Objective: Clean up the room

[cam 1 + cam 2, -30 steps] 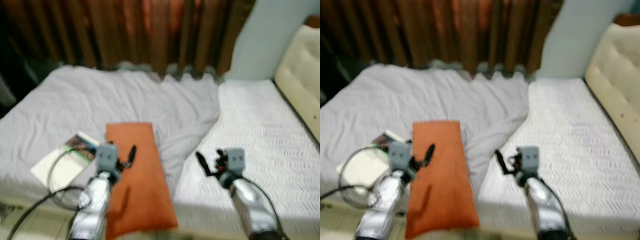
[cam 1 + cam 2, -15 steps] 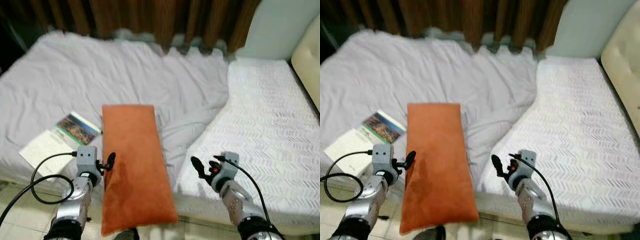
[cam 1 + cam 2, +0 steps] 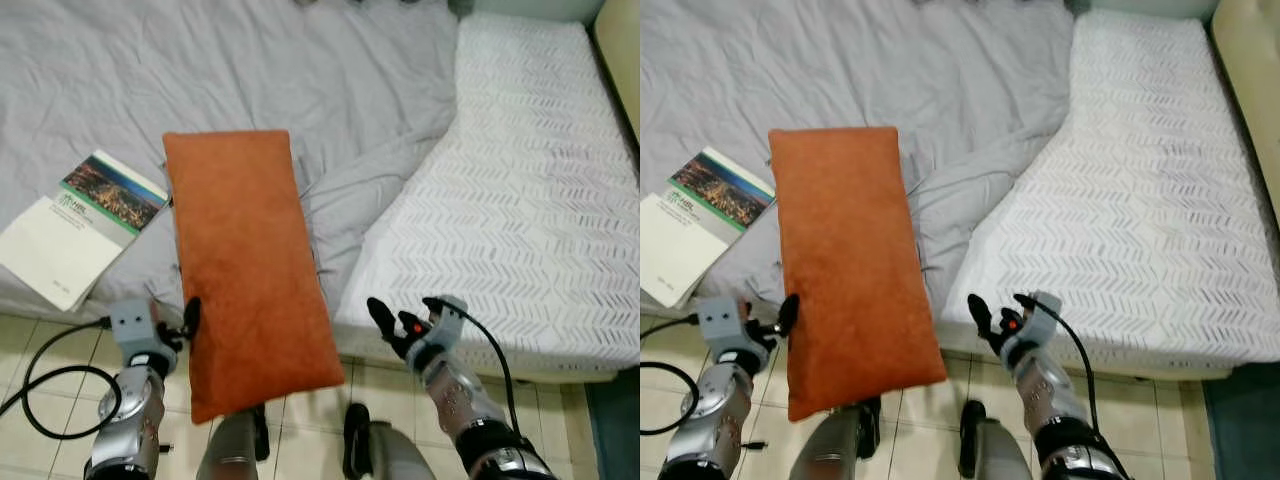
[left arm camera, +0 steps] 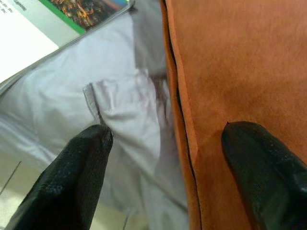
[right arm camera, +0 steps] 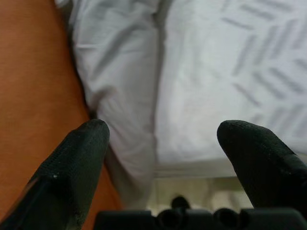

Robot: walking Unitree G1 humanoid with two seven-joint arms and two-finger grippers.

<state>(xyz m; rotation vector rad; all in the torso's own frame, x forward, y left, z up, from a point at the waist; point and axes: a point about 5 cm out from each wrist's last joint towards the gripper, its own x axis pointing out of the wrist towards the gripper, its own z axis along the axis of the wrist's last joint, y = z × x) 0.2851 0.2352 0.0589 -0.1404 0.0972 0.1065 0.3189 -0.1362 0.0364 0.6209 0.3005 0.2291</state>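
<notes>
Far left of the left eye view there's a book lying flat on the grey sheet, white cover with a city photo across its top, close to the bed's near edge. A black cable loops over the tiled floor in the lower left corner.

Just right of that, the left gripper sits at the lower left, right up against the left edge of the pillow. In the left wrist view its fingers are spread wide apart, one over the sheet and the other over the orange fabric, with the pillow seam running between them. Not clamped on anything.

The pillow itself is a long orange one, lying lengthwise in the middle-left of the frame, slightly tilted. Its far end rests on the sheet next to the book, and its near end hangs off the bed over the floor.

Moving right, the sheet is bunched into folds around the centre, and past that is the bare white mattress with a zigzag pattern, filling the right half.

The right gripper is at lower centre-right, by the mattress's near edge, just right of the pillow. Fingers are open wide too, holding nothing; the right wrist view looks between them at the sheet fold and mattress edge, pillow off to one side.
</notes>
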